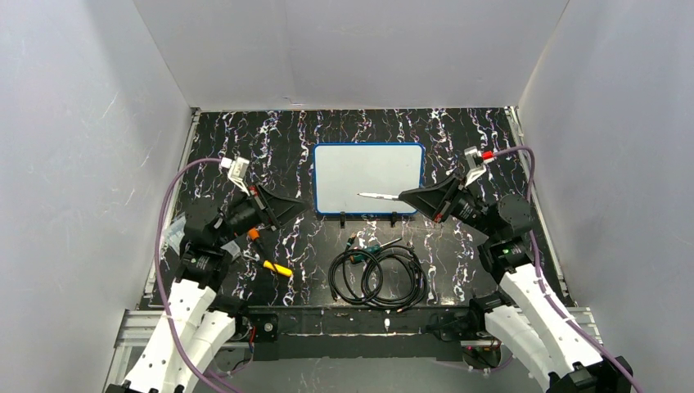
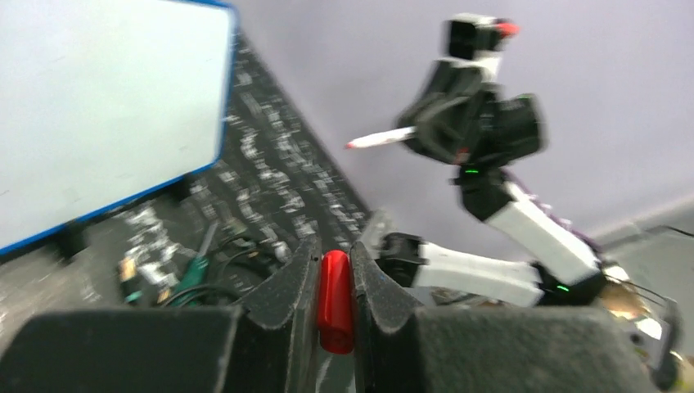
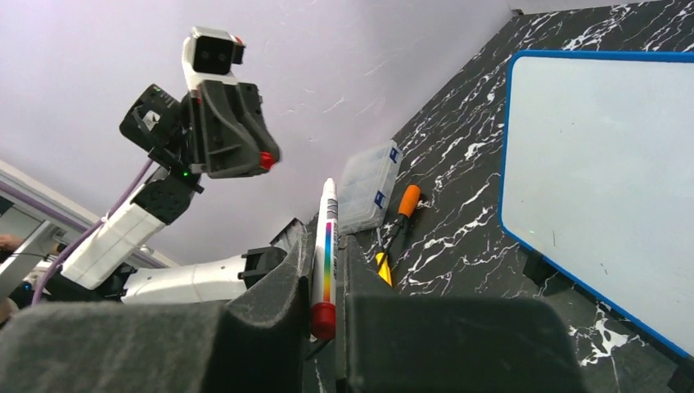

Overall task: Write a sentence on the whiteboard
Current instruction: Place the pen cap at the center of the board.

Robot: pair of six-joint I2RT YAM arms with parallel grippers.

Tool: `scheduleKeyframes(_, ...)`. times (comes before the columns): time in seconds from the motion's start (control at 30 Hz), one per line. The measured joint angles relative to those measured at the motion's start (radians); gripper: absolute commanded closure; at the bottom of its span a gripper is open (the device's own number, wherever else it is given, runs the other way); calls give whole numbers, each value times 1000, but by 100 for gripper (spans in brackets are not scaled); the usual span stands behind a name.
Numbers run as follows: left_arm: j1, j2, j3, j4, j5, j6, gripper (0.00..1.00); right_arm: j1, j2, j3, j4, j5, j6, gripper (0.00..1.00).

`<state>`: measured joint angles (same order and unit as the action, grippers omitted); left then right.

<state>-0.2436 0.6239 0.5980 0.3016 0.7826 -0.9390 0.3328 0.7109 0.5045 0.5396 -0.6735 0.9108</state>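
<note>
- The whiteboard (image 1: 368, 168) stands propped up in the middle of the top view, on the dark marbled table (image 1: 270, 139). Its two black clips are on its lower edge.
- The board is blank. No sentence shows on it, so I think the writing has not begun.
- The right gripper (image 1: 407, 196) is clenched on a marker (image 1: 378, 196). The marker sticks out to the left, over the lower right part of the board. I think it is held this way so the tip can go down and write.
- The tip does not touch the board.
- The left gripper (image 1: 296, 207) sits just left of the board. Its jaws pinch a red cap (image 2: 335, 299). It looks like the marker's cap, held off to the side so the pen is bare.
- Below the board lie coiled black cables (image 1: 378, 277). At the lower left lies a screwdriver (image 1: 255, 236) with an orange handle.
- The next move, I think, is to set the cap down. The thin pen could slip in the jaws if it is pushed too hard.
</note>
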Motion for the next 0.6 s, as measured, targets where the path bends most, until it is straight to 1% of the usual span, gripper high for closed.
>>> scheduleKeyframes(0.07, -10, -8, 6, -142, -72, 105, 100, 0, -3, 20, -49, 6, -35, 99)
scheduleKeyframes(0.13, -26, -6, -3, -255, -161, 176, 100, 0, -12, 33, -93, 23, -77, 99)
scheduleKeyframes(0.27, -92, 47, -68, -366, -333, 250, 100, 3, -43, 37, -181, 93, -159, 99)
scheduleKeyframes(0.4, -224, 212, -89, -415, -483, 297, 100, 12, -56, 37, -240, 169, -237, 99)
scheduleKeyframes(0.47, -273, 300, -91, -409, -531, 315, 97, 19, -54, 37, -263, 203, -267, 99)
scheduleKeyframes(0.53, -293, 365, -101, -393, -571, 329, 93, 32, -45, 37, -279, 233, -296, 99)
scheduleKeyframes(0.6, -296, 413, -110, -369, -606, 340, 91, 50, -36, 37, -294, 265, -319, 99)
